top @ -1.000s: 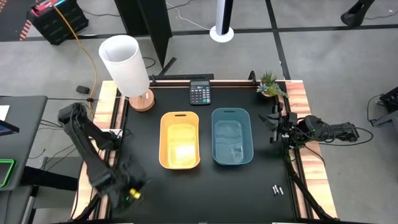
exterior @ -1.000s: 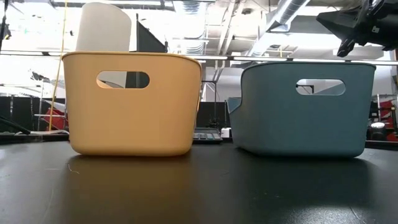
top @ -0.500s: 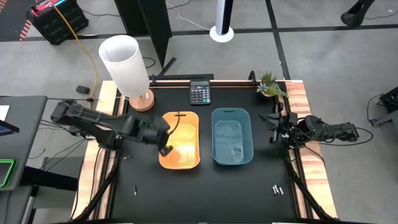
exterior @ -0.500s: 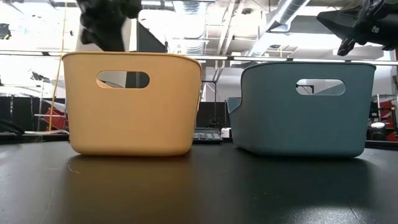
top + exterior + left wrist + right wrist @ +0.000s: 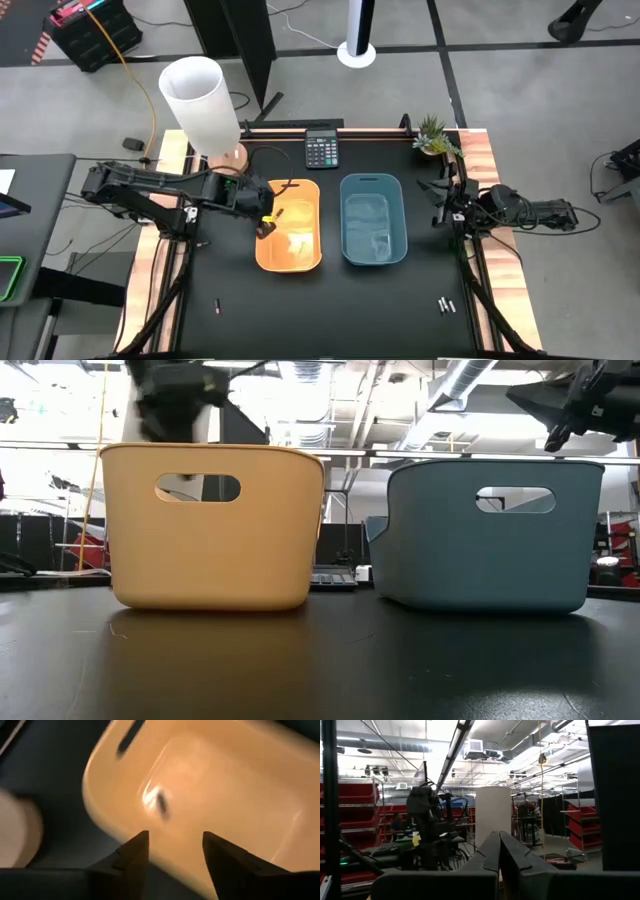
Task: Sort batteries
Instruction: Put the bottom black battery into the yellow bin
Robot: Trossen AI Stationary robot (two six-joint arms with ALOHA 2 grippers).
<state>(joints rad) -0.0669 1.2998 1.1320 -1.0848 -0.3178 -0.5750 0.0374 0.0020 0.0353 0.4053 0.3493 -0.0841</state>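
Left tool (image 5: 172,847) hangs over yellow bin (image 5: 262,250) near rim, fingers apart, nothing held, one dark battery (image 5: 162,804) lying in bin; right tool (image 5: 499,852) pinched closed, empty, parked at table (image 5: 330,310) right edge. Next pick judged best from above: battery (image 5: 217,306) front-left, three (image 5: 444,304) front-right. Blue bin (image 5: 345,250), calculator (image 5: 321,150), lamp (image 5: 205,105) clear of path

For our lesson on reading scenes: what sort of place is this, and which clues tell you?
Probably a warehouse-like robotics workshop: red storage shelving and bare ceiling ducts in the room behind, and two dark robot arms mounted at a black table on a grey concrete floor.
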